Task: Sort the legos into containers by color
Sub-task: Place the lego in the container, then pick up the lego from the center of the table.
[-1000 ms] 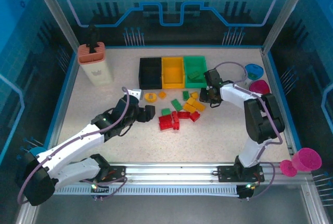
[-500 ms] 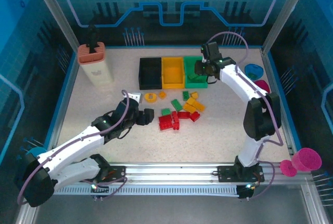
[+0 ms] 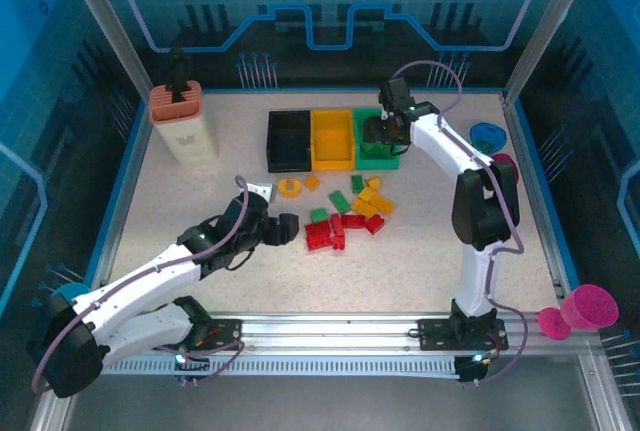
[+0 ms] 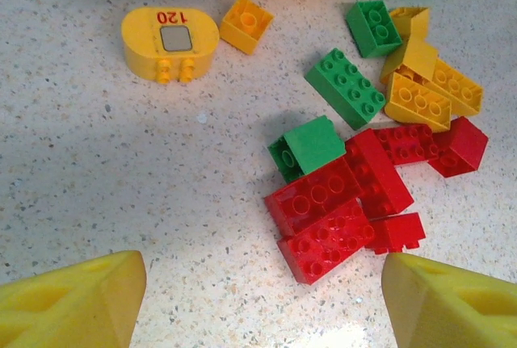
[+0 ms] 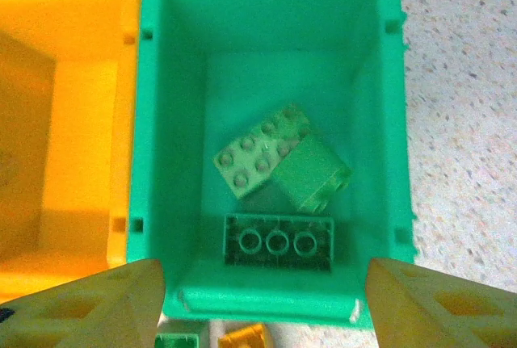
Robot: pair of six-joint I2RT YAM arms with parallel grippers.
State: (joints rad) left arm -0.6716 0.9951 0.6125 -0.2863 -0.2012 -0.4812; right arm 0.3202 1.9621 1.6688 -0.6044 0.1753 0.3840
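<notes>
Here found the left gripper (image 4: pixel 260 303), the nearer one, spread empty just short of the lego pile (image 3: pixel 350 213), its red bricks (image 4: pixel 335 211) ahead, slightly right, long axes slanting, and the right gripper (image 5: pixel 262 303) likewise spread beyond the pile, over the green bin (image 5: pixel 392 106).

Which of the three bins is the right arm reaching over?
The green bin, rightmost beside the yellow bin and black bin; the right gripper hangs directly above it.

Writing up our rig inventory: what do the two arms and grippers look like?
The left arm and right arm have white shells, black joints and a lilac cable looping alongside each. The left gripper and right gripper have blocky yellow fingers.
</notes>
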